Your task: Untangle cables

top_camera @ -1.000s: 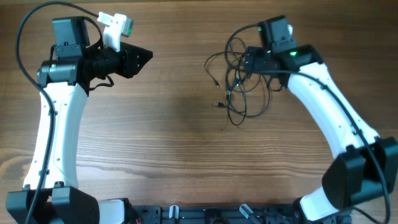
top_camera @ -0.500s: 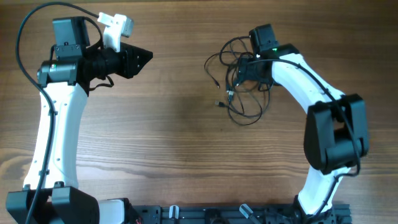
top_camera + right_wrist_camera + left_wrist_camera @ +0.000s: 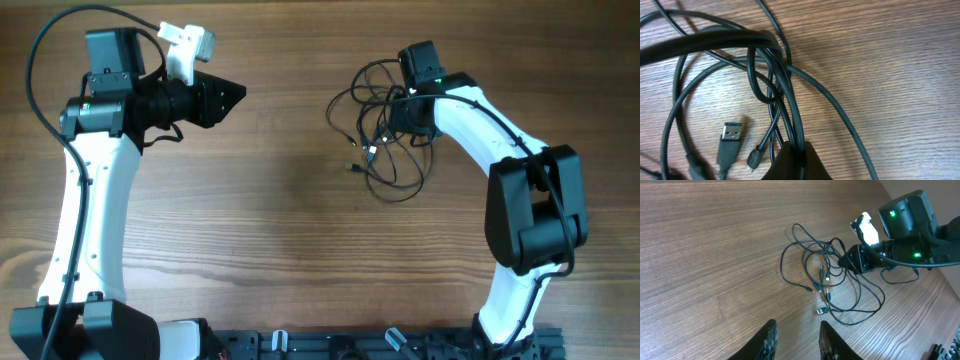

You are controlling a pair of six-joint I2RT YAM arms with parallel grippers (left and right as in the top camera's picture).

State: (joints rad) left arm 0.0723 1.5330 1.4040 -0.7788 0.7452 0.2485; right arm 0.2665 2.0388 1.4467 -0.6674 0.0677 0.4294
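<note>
Overhead: the table [image 3: 300,260] is brown wood-grain board with long streaks running left to right. The cables [image 3: 375,130] lie on its upper right part as a loose tangle of thin, glossy black cords, with rounded loops spreading out and small plug ends pointing left. My right gripper [image 3: 395,112] sits down in the top of that tangle. My left gripper [image 3: 232,93] is well apart on the far left, a matte black wedge pointing right, with a white plastic block above it.

Left wrist: my two dark fingers [image 3: 771,340] stand parted at the bottom edge, with only bare table [image 3: 700,255] between them. Ahead, the cables [image 3: 827,275] form overlapping ovals, with several small plugs gathered near the middle. The right gripper [image 3: 852,262] touches their right side, and green lights glow on the black housing behind it.

Right wrist: the right gripper [image 3: 795,160] is pinched together around a few strands of the cables [image 3: 790,100], which run up from it in a smooth, rubbery bunch. Beside it lie a flat USB plug [image 3: 730,137] with a metal shell and a smaller plug [image 3: 754,161]. Here the table [image 3: 890,75] shows fine grain.
</note>
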